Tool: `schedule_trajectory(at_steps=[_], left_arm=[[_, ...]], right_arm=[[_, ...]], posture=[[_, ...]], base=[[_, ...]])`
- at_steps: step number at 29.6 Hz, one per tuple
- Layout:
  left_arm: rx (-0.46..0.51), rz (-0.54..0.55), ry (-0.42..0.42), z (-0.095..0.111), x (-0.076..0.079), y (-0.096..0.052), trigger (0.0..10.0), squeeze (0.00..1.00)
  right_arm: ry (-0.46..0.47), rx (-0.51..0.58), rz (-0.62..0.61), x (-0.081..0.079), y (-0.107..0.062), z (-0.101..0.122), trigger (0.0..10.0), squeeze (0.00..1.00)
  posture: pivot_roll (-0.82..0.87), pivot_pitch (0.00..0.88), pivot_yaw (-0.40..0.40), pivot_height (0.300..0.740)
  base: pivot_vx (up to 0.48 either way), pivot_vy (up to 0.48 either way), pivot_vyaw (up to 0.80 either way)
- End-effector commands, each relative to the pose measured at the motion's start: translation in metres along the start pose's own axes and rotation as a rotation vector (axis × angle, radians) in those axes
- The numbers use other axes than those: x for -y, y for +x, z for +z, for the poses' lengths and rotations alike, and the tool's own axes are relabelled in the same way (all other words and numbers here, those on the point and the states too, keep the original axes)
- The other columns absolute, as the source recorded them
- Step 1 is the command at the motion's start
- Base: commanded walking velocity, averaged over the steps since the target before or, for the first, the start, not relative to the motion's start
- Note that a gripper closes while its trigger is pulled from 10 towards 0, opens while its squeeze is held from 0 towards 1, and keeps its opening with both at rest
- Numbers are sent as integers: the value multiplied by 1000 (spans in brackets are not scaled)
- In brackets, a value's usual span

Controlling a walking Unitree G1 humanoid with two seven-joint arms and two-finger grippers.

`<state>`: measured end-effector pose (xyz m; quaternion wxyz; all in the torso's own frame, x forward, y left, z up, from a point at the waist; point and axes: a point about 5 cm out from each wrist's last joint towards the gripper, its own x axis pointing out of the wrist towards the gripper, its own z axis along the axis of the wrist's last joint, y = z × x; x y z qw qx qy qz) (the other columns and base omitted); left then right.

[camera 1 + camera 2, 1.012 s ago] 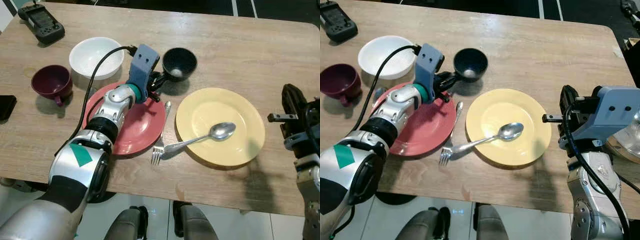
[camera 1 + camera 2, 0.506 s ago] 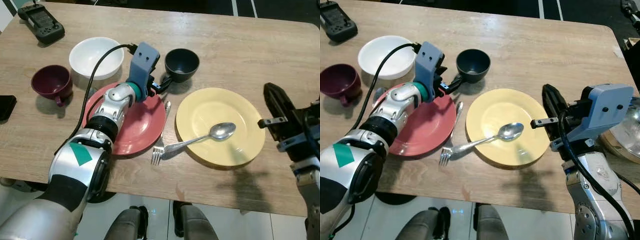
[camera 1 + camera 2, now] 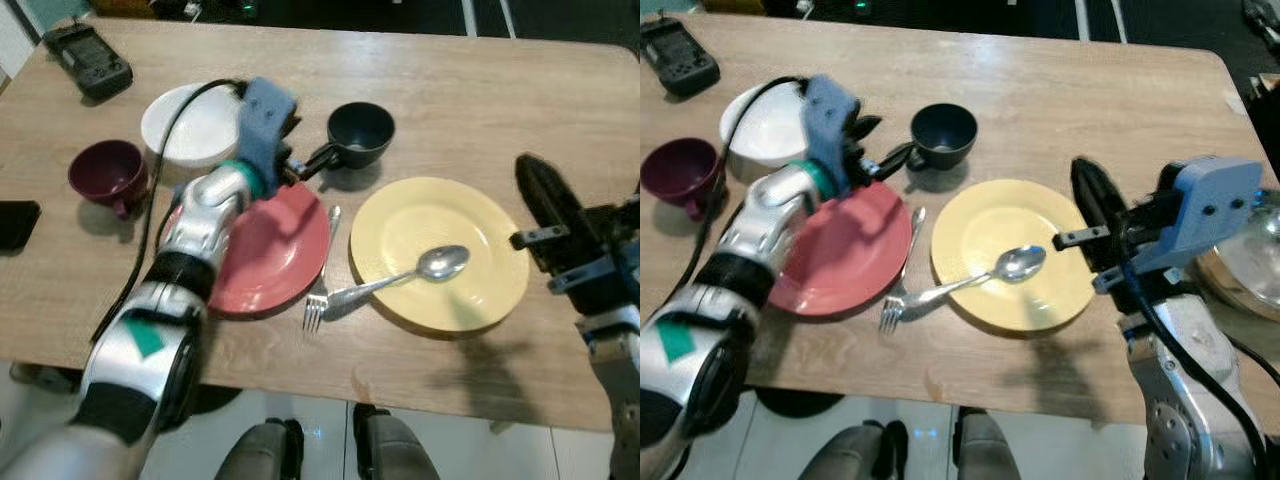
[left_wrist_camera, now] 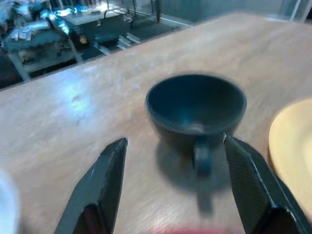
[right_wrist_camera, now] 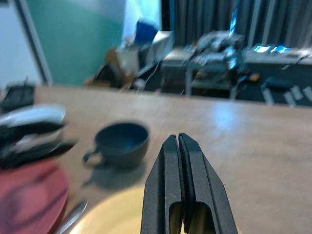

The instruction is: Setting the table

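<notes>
A dark cup (image 3: 360, 133) stands upright on the wooden table (image 3: 500, 90), its handle toward my left gripper (image 3: 303, 147). That gripper is open and a short way back from the cup (image 4: 195, 107), with the fingers (image 4: 105, 185) spread on either side of it and touching nothing. It hovers between the white bowl (image 3: 190, 125) and the red plate (image 3: 265, 245). A spoon (image 3: 430, 265) lies on the yellow plate (image 3: 470, 225), and a fork (image 3: 320, 285) lies between the two plates. My right gripper (image 3: 527, 172) is shut and empty above the yellow plate's right rim.
A maroon cup (image 3: 108, 172) sits at the left. A black device (image 3: 90, 62) lies at the far left corner and a black phone (image 3: 18, 222) at the left edge. A metal dish (image 3: 1250, 270) shows on the table's right side.
My left gripper has drawn back from the dark cup toward the white bowl and now stands open. My right gripper has risen and swung in over the yellow plate's edge.
</notes>
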<state>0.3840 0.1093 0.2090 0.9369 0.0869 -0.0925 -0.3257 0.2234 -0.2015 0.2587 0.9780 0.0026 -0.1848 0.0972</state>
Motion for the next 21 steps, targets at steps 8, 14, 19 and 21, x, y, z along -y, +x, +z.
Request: schedule_trajectory(at_steps=[8,14,19,21], left_arm=[[16,-9,57,12,4,-9,10000,0],[-18,-22,85,5,10,-14,10000,0],[-48,16,41,-2,19,-22,10000,0],[-48,27,26,-3,23,-24,10000,0]], right_arm=[[25,82,3,-3,8,11,10000,0],[13,68,-79,2,8,5,10000,0],[-10,-4,-171,8,1,-15,10000,0],[-8,-18,-199,9,-2,-21,10000,0]], posture=[[-14,12,107,740],[-23,12,107,740],[-37,3,96,740],[-38,0,91,740]], base=[[0,0,0],[0,0,0],[0,0,0],[0,0,0]])
